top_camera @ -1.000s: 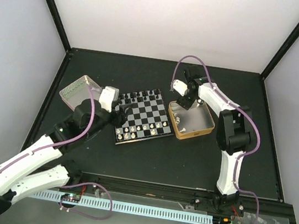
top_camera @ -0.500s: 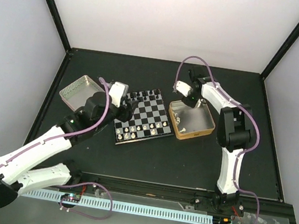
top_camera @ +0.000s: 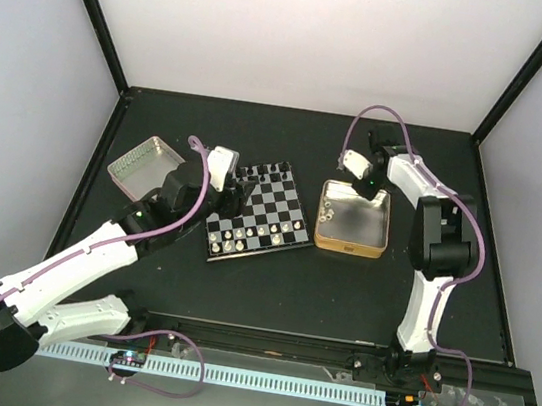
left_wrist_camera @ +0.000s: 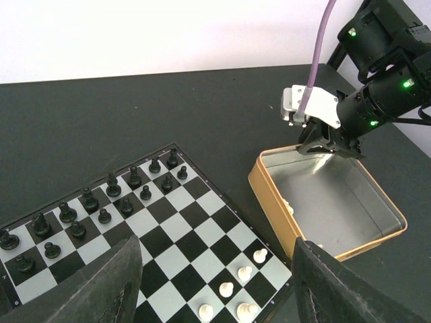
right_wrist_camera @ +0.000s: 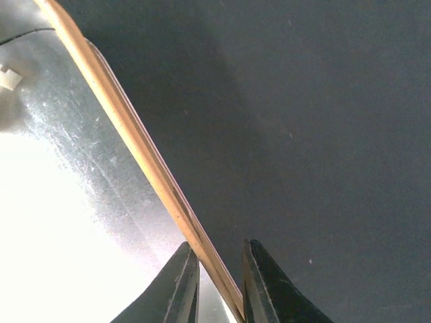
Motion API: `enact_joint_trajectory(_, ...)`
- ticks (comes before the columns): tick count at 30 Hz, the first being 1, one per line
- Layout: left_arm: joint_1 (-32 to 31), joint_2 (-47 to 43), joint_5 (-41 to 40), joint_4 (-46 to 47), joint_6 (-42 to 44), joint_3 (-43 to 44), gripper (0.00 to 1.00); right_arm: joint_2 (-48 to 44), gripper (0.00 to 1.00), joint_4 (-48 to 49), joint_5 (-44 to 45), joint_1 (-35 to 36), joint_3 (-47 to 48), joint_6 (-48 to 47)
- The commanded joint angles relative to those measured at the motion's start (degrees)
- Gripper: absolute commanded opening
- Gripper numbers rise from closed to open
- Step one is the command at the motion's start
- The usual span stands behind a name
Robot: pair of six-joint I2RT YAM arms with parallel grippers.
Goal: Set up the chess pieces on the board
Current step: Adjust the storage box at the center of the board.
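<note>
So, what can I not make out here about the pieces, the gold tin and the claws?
White pieces: left wrist view, near rows cut off by the bottom edge and the left claw's fingers.
Gold tin contents: too small from above; hidden by its near wall in the left wrist view.
Right claw: whether it pinches the rim, cut off at its view's bottom edge.
</note>
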Motion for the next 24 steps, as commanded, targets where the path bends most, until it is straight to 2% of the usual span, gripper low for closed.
enact_joint_trajectory(1,0.5,-0.7,0.6,2.0,0.6,1.7,0.62,-1.7,0.18,-2.3,0.3,-3.1,-2.2,0.3)
enact_joint_trajectory(7,0.8,-1.2,0.5,2.2,0.7,1.1,0.62,-2.1,0.14,-3.8,1.0,-6.4,-2.4,1.8)
enact_joint_trajectory(10,1.1,-1.4,0.5,1.8,0.5,0.8,0.62,-2.1,0.18,-4.0,0.7,-7.1,-1.9,6.0)
enact_joint_trajectory(17,1.2,-4.4,0.8,0.5,-0.5,-0.5,0.63,-5.5,0.49,-1.9,-3.8,-7.0,2.4,24.0)
enact_joint_trajectory(22,1.6,-6.4,0.5,0.5,-0.9,-1.3,0.64,-11.5,0.5,2.3,-1.6,-7.0,2.9,41.9)
enact_joint_trajectory(24,1.6,-6.8,0.3,1.1,-1.0,-1.6,0.64,-13.6,0.49,2.6,-5.4,-7.0,1.9,48.3)
